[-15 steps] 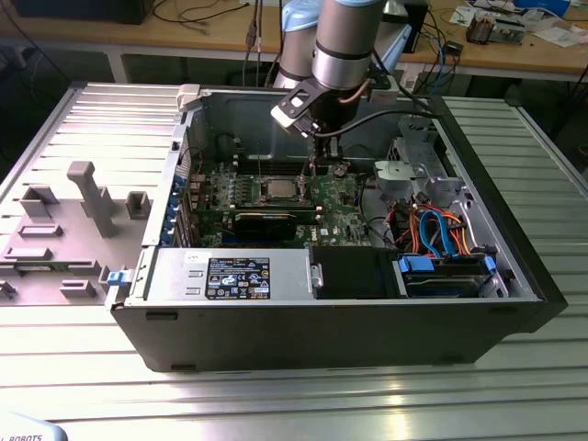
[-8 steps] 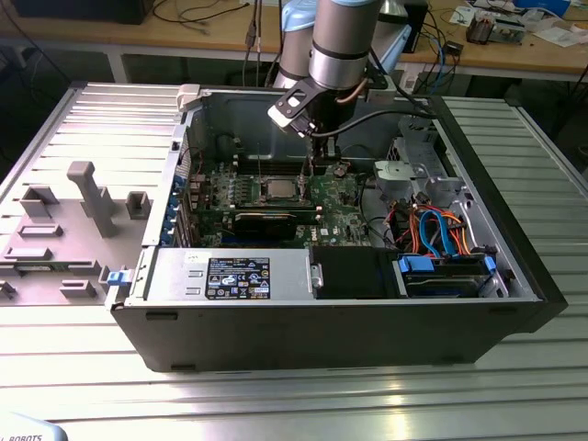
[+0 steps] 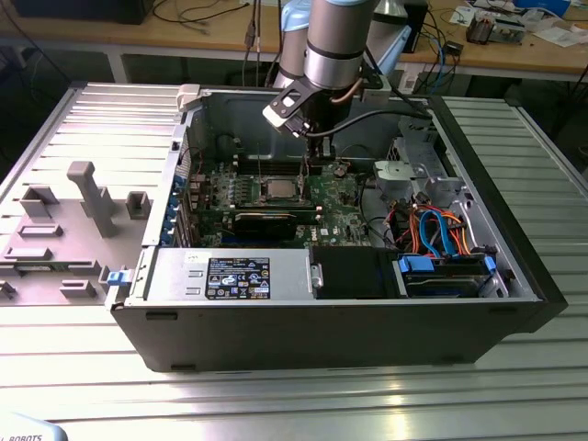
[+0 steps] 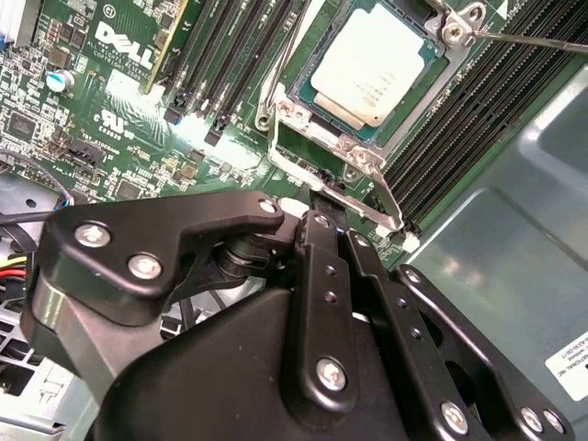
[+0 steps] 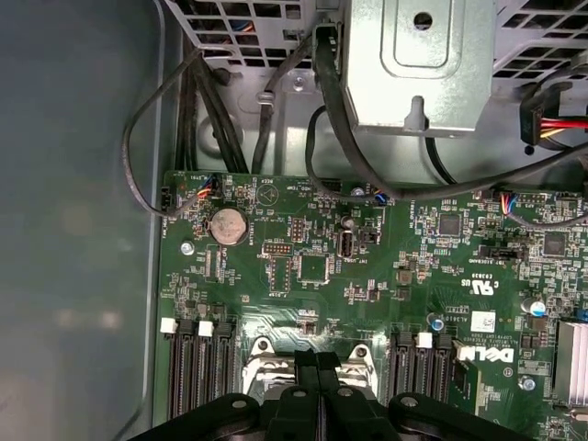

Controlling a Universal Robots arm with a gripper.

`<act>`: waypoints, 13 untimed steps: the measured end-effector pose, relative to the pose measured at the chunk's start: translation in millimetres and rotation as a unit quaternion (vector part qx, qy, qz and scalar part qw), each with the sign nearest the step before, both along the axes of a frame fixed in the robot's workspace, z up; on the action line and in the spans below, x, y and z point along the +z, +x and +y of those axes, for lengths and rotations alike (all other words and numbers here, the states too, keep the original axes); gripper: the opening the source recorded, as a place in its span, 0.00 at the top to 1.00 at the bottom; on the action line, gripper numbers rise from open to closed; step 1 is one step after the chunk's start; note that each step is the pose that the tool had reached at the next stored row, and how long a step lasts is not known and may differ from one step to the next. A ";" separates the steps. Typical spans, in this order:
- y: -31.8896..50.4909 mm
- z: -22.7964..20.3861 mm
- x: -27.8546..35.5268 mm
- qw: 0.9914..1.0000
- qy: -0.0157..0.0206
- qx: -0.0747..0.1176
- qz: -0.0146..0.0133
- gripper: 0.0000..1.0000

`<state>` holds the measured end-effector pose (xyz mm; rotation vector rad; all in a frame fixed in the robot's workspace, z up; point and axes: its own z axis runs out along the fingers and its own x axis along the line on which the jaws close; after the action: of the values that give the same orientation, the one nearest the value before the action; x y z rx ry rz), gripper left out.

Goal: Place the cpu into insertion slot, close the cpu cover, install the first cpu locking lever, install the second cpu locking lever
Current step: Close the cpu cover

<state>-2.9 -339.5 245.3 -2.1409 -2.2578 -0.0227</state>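
The cpu [image 4: 372,60] lies flat in the insertion slot [image 4: 296,92], its silvery top facing up; in the exterior view the cpu [image 3: 280,190] sits mid-motherboard. The cpu cover [image 4: 354,154] stands raised at the socket edge, not closed over the chip. The raised cover's metal frame is at the socket edge nearest my fingers, and a thin locking lever [image 4: 542,39] crosses the far corner. My gripper [image 4: 323,207] is shut, tips at the raised cpu cover, with nothing visibly between them. The same gripper [image 5: 317,360] hangs over the socket bracket [image 5: 262,351], and my gripper [image 3: 315,152] is inside the case.
Long black memory slots [image 4: 230,55] flank the socket on both sides. A black graphics card [image 3: 266,220] lies nearer the camera than the cpu. The drive cage with blue and orange cables [image 3: 441,243] is at the exterior view's right, and a grey fixture tray [image 3: 64,230] is outside the case on the left.
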 end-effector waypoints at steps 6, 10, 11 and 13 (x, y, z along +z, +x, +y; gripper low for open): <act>-4.1 0.0 -0.1 1.000 0.000 0.000 0.000 0.89; -5.7 0.0 -0.2 1.000 0.000 0.000 0.000 0.89; -5.8 0.0 -0.2 1.000 0.000 0.000 0.000 0.89; -6.0 0.0 -0.3 1.000 0.000 0.000 0.000 0.89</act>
<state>-8.9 -339.5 245.0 -2.1410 -2.2577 -0.0228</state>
